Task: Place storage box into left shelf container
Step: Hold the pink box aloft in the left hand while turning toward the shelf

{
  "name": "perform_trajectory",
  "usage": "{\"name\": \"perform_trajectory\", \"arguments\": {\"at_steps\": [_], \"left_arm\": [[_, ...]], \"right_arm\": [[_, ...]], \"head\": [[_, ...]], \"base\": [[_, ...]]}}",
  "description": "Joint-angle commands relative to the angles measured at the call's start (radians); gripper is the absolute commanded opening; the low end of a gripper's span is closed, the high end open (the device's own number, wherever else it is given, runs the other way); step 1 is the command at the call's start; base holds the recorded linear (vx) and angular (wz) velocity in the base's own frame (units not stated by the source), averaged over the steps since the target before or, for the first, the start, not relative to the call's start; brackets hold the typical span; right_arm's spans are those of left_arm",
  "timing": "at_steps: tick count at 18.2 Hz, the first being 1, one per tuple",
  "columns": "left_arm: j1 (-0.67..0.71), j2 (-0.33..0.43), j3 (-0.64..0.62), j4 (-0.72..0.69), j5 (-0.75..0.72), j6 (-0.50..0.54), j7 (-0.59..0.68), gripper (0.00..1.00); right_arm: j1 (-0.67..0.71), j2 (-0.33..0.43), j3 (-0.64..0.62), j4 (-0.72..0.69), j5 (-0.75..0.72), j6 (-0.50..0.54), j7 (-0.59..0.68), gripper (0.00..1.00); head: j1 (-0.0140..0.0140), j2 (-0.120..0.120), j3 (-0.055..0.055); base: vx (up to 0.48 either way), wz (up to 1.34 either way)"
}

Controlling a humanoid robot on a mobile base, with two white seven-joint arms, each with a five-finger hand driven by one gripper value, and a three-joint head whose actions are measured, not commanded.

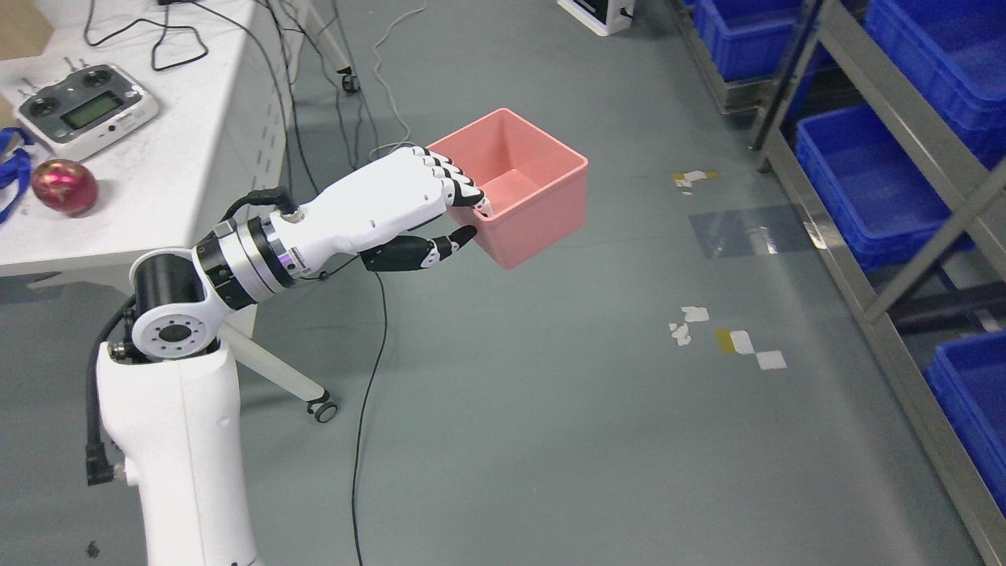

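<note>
Storage box (523, 189), pink and open-topped, is held in the air above the grey floor (550, 440), slightly tilted, with nothing seen inside it. Its near-left wall is pinched by the left hand (440, 204): the fingers (452, 177) are hooked over the rim into the box and the thumb (448, 244) is pressed against the outside of the wall. At 3 o'clock from the box, well apart, a metal shelf (888, 204) is seen, filled with blue containers (864, 181). At 9 o'clock a white table (181, 157) is seen, on which a remote controller (86, 110) and a red ball (64, 185) are laid.
</note>
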Motion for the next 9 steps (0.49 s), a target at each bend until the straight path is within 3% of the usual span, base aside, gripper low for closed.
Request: {"name": "perform_trajectory", "arguments": {"at_steps": [1,5,9], "left_arm": [[0.002,0.014,0.001,-0.005,0.000,0.000,0.000,0.03],[0.002,0.014,0.001,-0.005,0.000,0.000,0.000,0.03],[0.002,0.014,0.001,-0.005,0.000,0.000,0.000,0.03]], "right_arm": [[0.008,-0.017,0.000,-0.017,-0.003,-0.001,-0.001,1.00],[0.008,-0.017,0.000,-0.017,-0.003,-0.001,-0.001,1.00],[0.008,-0.017,0.000,-0.017,-0.003,-0.001,-0.001,1.00]], "head": [[0.0000,0.000,0.000],[0.0000,0.000,0.000],[0.0000,0.000,0.000]], "base": [[0.282,0.57],[0.294,0.35],[0.330,-0.01]]}}
